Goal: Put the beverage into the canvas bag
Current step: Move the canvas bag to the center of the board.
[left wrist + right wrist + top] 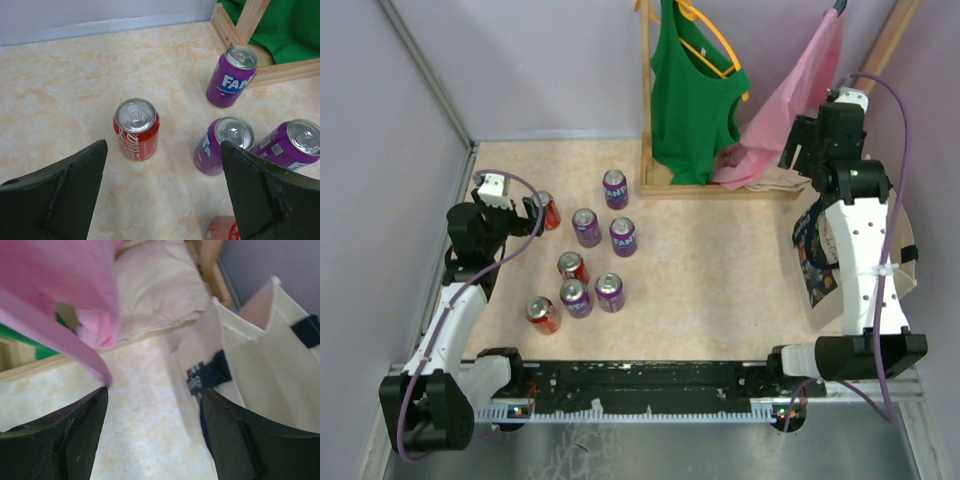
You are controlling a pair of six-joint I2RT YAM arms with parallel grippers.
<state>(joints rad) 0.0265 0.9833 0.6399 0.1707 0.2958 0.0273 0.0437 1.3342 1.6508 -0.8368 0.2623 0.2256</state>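
Closest to me on the pale marbled table (pixel 720 290) stands a loose cluster of upright aluminium beverage cans (pixel 609 292), three red and five purple, all left of centre and well apart from the bag. On my right edge the boxy cream canvas bag with navy strap handles (pixel 903 262) sits under the right arm's white forearm, which hides most of it from above. Further out on the left, the left claw (pixel 510 205) hangs just beside the red cola can (pixel 548 210) at the far left of the cluster. In the left wrist view its black fingers (pixel 60 195) are spread wide with nothing between them, and that cola can sits just past the tips, clear of both pads. Three purple Fanta cans (pixel 231 76) stand to its right. Further still, the right claw (pixel 800 148) reaches past the bag. Its fingers (pixel 250 440) stand apart over bare table and clamp nothing I can see. The bag's cream wall (pixel 280 350) runs right beside the right finger, though I cannot tell whether they touch. At the back, the wooden rack (pixel 645 100) carries the green tank top (pixel 690 100) and the pink cloth garment (pixel 790 90), whose hem hangs just ahead of the right claw.
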